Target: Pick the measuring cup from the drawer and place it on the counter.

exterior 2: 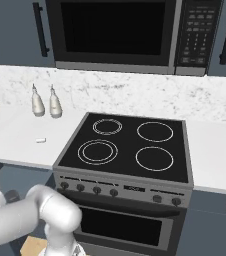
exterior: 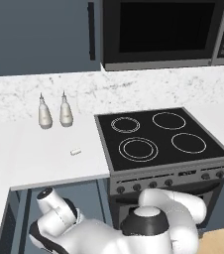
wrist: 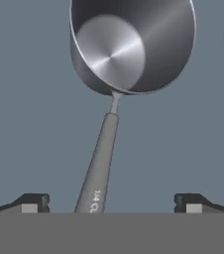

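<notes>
Gripper (wrist: 111, 203) hung wide open, empty, over the small grey metal measuring cup (wrist: 129, 47); next, probably, descend and grasp its handle.

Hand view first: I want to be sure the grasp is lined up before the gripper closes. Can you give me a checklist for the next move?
1. Measuring cup in sight, bowl facing the camera: ok.
2. Handle runs down between the two fingertips: ok.
3. Gripper open wide enough, fingertips apart on either side: ok.
4. Handle centred in the gap: not ok, it sits nearer the left fingertip.
5. Fingers low enough to touch the handle: cannot tell.
6. Counter has free room near the shaker bottles: ok.
</notes>
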